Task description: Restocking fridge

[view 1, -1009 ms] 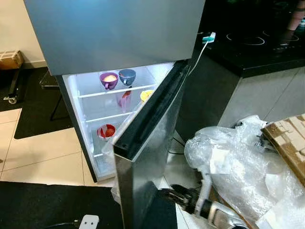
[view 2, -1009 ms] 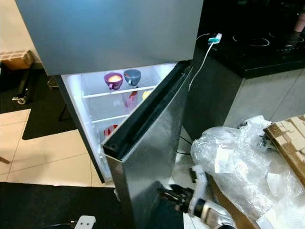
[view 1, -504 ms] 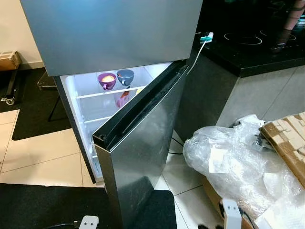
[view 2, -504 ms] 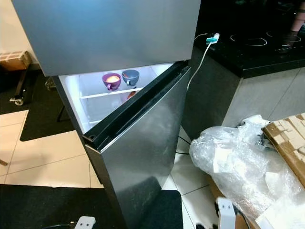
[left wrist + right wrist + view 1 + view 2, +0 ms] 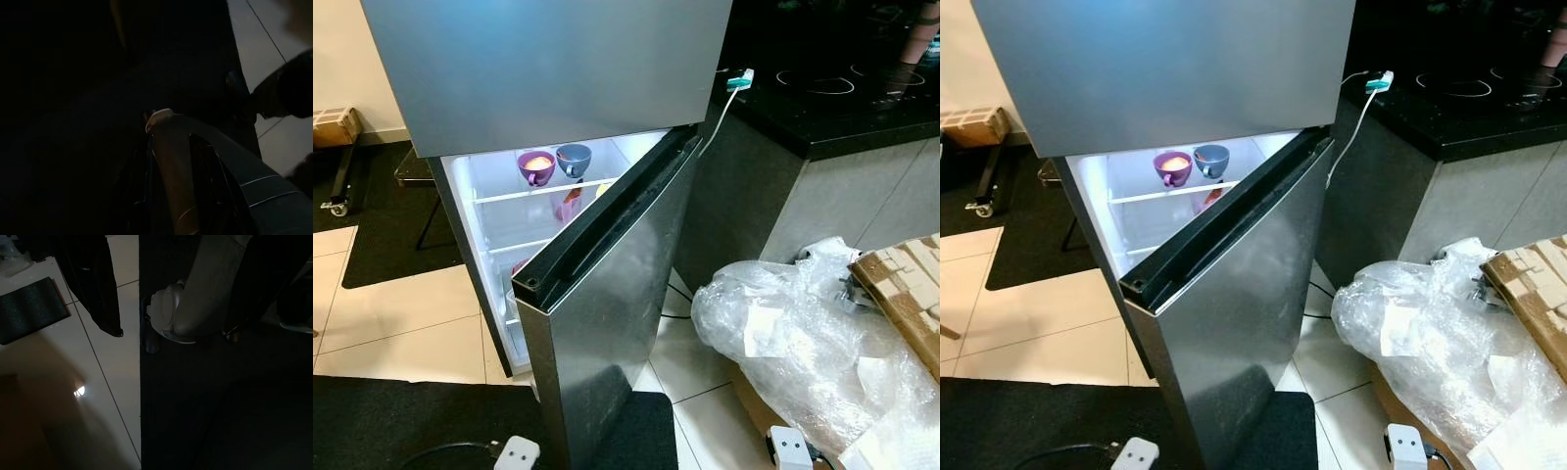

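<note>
Brushed steel fridge door (image 5: 607, 323) stands ajar before you; glossy purple cup (image 5: 536, 164) and blue cup (image 5: 574, 157) share its shelf (image 5: 509, 193). You cannot tell either claw's state.

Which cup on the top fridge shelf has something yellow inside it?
The purple cup, on the left. The blue cup beside it shows no yellow inside.

Right arm hangs idle, right tool (image 5: 166, 293) fingers apart, pointing floorward.

Head stereo pair looking down at fridge door (image 5: 607, 323), wrist views floorward
</note>
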You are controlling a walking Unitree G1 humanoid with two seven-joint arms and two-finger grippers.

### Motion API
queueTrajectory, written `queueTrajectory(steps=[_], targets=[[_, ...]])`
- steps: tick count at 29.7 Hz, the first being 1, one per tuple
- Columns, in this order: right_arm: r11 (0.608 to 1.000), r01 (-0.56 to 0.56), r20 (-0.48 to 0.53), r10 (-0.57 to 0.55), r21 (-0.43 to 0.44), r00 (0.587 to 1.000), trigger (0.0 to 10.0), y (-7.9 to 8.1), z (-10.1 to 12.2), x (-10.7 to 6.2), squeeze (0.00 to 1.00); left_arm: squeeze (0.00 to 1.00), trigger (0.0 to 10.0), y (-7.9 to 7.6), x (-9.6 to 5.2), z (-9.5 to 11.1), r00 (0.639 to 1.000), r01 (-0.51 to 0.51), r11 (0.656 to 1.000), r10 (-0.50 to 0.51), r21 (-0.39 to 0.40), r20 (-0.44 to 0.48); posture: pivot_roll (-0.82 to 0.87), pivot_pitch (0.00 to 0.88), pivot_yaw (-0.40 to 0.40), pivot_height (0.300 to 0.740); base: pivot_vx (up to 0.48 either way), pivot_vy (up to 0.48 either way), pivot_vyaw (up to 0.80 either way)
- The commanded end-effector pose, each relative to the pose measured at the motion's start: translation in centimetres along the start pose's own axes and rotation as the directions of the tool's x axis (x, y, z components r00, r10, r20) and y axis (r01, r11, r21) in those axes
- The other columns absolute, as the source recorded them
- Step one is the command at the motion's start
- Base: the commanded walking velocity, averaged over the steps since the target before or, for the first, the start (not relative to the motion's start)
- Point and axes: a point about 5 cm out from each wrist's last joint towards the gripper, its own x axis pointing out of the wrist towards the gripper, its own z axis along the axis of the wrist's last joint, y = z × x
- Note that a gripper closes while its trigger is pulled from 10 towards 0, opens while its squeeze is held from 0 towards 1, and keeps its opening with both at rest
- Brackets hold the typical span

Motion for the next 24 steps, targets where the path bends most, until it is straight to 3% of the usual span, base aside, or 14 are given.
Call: queueTrajectory(steps=[1, 4, 6, 11, 13, 17, 20, 24], targets=[[1.0, 0.005, -0.004, -0.005, -0.017, 1.0, 10.0, 0.1, 0.1, 0.1, 0.0, 0.0, 10.0, -0.6, 0.3, 0.9, 0.999, 0.033, 0.998, -0.034, 0.05, 0.023, 0.03, 0.0, -0.031, 0.74, 0.0, 0.0, 0.0], [1.0, 0.01, -0.013, -0.011, -0.029, 1.0, 10.0, 0.1, 0.0, 0.1, 0.0, 0.0, 10.0, -0.8, 0.7, 2.6, 0.995, 0.069, 0.991, -0.077, 0.116, 0.065, 0.03, 0.0, -0.031, 0.74, 0.0, 0.0, 0.0], [0.999, 0.017, -0.022, -0.018, -0.035, 1.0, 10.0, 0.1, -0.3, 0.0, 0.0, 0.0, 10.0, -1.2, 0.9, 3.7, 0.99, 0.095, 0.974, -0.113, 0.206, 0.079, 0.03, 0.0, -0.031, 0.74, 0.0, 0.0, 0.0], [0.999, 0.024, -0.034, -0.025, -0.039, 0.999, 10.0, 0.1, -0.6, 0.0, 0.0, 0.0, 10.0, -1.4, 1.0, 4.8, 0.986, 0.105, 0.95, -0.139, 0.295, 0.097, 0.03, 0.0, -0.031, 0.74, 0.0, 0.0, 0.0], [0.999, 0.03, -0.046, -0.032, -0.044, 0.998, 10.0, 0.1, -0.9, -0.1, 0.0, 0.0, 10.0, -1.7, 1.1, 6.5, 0.974, 0.115, 0.925, -0.176, 0.363, 0.141, 0.03, 0.0, -0.031, 0.74, 0.0, 0.0, 0.0], [0.999, 0.033, -0.049, -0.035, -0.044, 0.998, 10.0, 0.0, -1.0, -0.1, 0.0, 0.0, 10.0, -2.0, 1.2, 7.8, 0.963, 0.123, 0.903, -0.209, 0.412, 0.172, 0.03, 0.0, -0.031, 0.74, 0.0, 0.0, 0.0], [0.998, 0.038, -0.048, -0.041, -0.043, 0.998, 10.0, 0.0, -1.0, -0.1, 0.0, 0.0, 10.0, -1.9, 1.1, 10.2, 0.948, 0.055, 0.87, -0.2, 0.491, 0.248, 0.03, 0.0, -0.031, 0.74, 0.0, 0.0, 0.0], [0.998, 0.041, -0.046, -0.043, -0.042, 0.998, 10.0, 0.0, -1.0, -0.1, 0.0, 0.0, 10.0, -1.4, 0.8, 12.0, 0.928, -0.02, 0.867, -0.169, 0.498, 0.331, 0.03, 0.0, -0.031, 0.74, 0.0, 0.0, 0.0]])
